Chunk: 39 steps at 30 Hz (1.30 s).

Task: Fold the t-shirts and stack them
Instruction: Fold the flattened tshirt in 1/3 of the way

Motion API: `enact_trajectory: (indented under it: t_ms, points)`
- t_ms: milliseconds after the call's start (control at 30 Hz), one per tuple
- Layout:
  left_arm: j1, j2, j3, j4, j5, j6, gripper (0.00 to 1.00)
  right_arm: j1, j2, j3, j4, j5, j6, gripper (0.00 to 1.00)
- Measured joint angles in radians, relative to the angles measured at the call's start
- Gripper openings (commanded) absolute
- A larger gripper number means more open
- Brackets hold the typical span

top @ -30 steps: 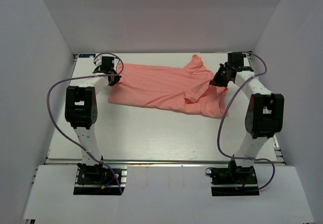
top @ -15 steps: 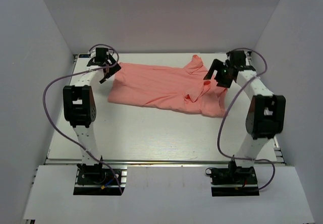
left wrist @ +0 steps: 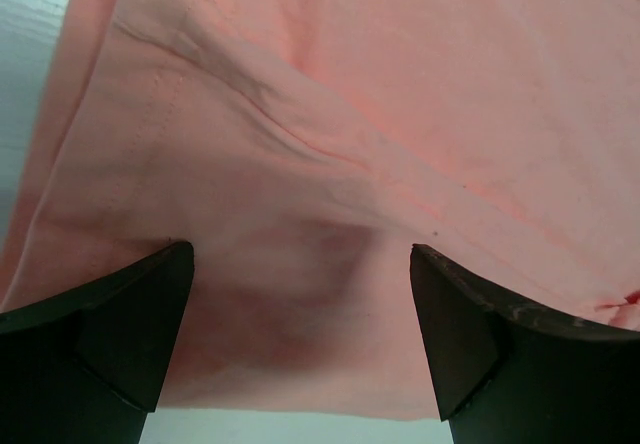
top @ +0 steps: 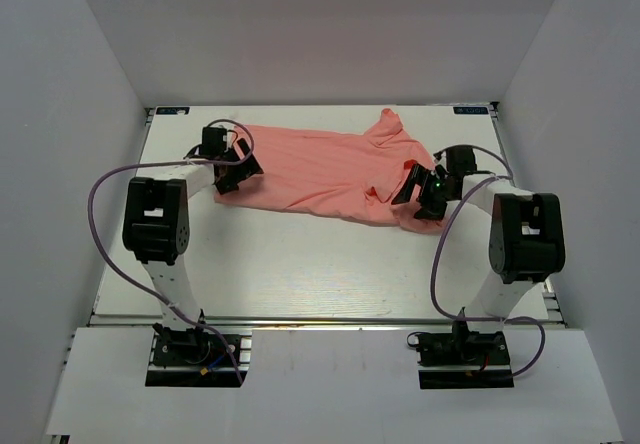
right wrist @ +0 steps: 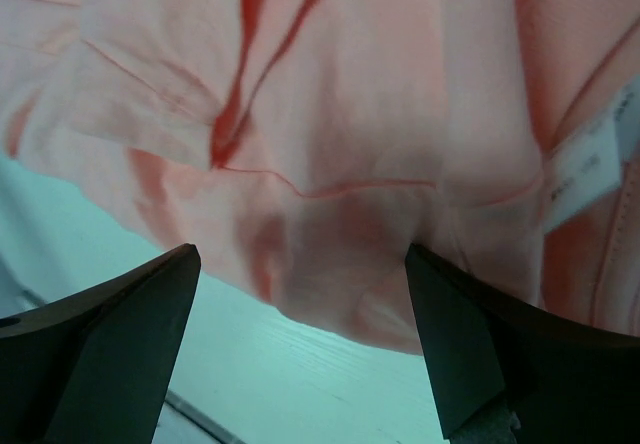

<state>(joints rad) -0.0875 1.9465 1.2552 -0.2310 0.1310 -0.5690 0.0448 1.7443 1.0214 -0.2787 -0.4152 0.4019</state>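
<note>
A salmon-pink t-shirt [top: 320,169] lies spread and wrinkled across the back of the white table [top: 300,264], with one part sticking up toward the back wall. My left gripper [top: 235,171] is low over the shirt's left end. In the left wrist view that gripper [left wrist: 300,252] is open, with cloth [left wrist: 350,94] lying flat between the fingertips and nothing held. My right gripper [top: 420,190] is over the shirt's right, near corner. It is open too [right wrist: 300,249], straddling the cloth's rumpled edge [right wrist: 350,84]. A white label [right wrist: 580,169] shows at the right.
White walls close in the table on the left, back and right. A metal rail [top: 320,319] runs along the front edge, with both arm bases in front of it. Purple cables [top: 100,214] loop out from each arm. Bare tabletop lies between the shirt and the rail.
Both grippers were shut at the shirt's ends a second ago. They have opened, let go and moved toward the front, now sitting low over the shirt's near edge.
</note>
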Motion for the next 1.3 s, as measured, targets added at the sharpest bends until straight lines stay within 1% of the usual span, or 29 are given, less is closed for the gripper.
enact_trajectory:
  t_ms: [133, 233, 367, 500, 633, 733, 900, 1033, 1167, 1300]
  points:
    - [0.011, -0.008, -0.023, 0.006, -0.022, -0.014, 1.0, -0.018, 0.018, -0.011, 0.03, -0.005, 0.039, 0.9]
    - [0.013, -0.062, -0.092, 0.011, -0.082, -0.033, 1.0, -0.042, -0.002, -0.06, 0.084, -0.01, 0.09, 0.9]
    - [0.021, -0.179, -0.22, -0.035, -0.152, -0.063, 1.0, -0.093, -0.085, -0.177, 0.154, -0.003, 0.146, 0.9]
    - [0.027, -0.297, -0.338, -0.084, -0.173, -0.087, 1.0, -0.129, -0.202, -0.304, 0.183, 0.003, 0.178, 0.9]
    - [0.025, -0.446, -0.47, -0.134, -0.174, -0.083, 1.0, -0.131, -0.319, -0.39, 0.143, 0.022, 0.169, 0.9]
    - [0.026, -0.57, -0.542, -0.191, -0.182, -0.068, 1.0, -0.134, -0.39, -0.404, 0.055, 0.072, 0.132, 0.9]
    - [0.026, -0.737, -0.529, -0.24, -0.214, -0.067, 1.0, -0.104, -0.545, -0.356, -0.072, 0.11, 0.043, 0.9]
    - [0.026, -0.821, -0.489, -0.248, -0.233, -0.075, 1.0, -0.042, -0.606, -0.272, -0.072, 0.061, -0.012, 0.9]
    - [0.026, -0.843, -0.474, -0.255, -0.253, -0.078, 1.0, 0.032, -0.575, -0.258, -0.038, 0.012, -0.03, 0.9]
    - [0.026, -0.843, -0.475, -0.283, -0.261, -0.079, 1.0, 0.102, -0.446, -0.258, -0.014, -0.007, -0.032, 0.9]
